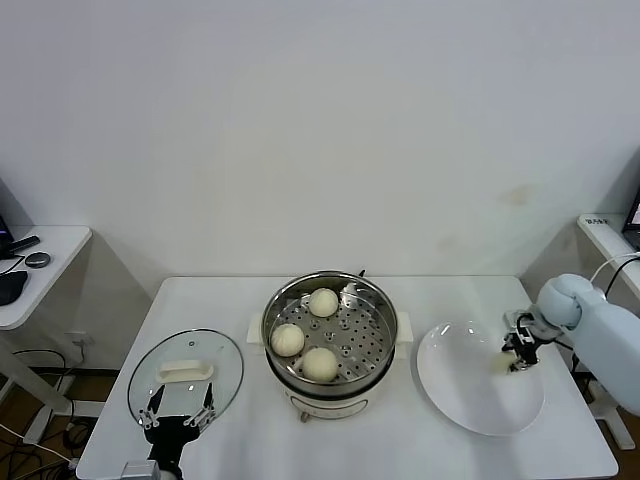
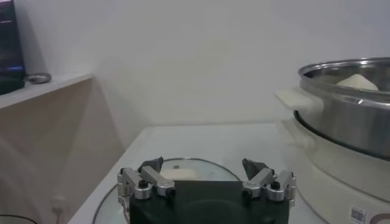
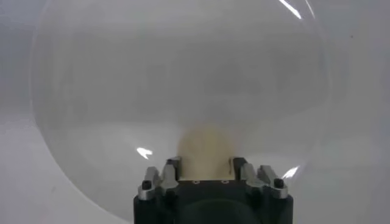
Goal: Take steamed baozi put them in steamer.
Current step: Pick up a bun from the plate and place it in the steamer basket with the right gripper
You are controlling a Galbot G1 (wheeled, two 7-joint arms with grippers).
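Three pleated round baozi (image 1: 319,363) sitting in the perforated steel steamer (image 1: 385,345); right gripper (image 1: 518,358) clamping a fourth baozi (image 3: 206,151) over the glossy plate (image 1: 450,390). Left gripper (image 1: 178,418) idling wide over the glass lid (image 1: 150,375).

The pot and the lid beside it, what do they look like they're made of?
The pot: likely polished stainless steel, mirror-bright wall, perforated metal tray, white probably plastic handles. The lid: seemingly clear glass, table showing through, with a white, probably plastic, handle.
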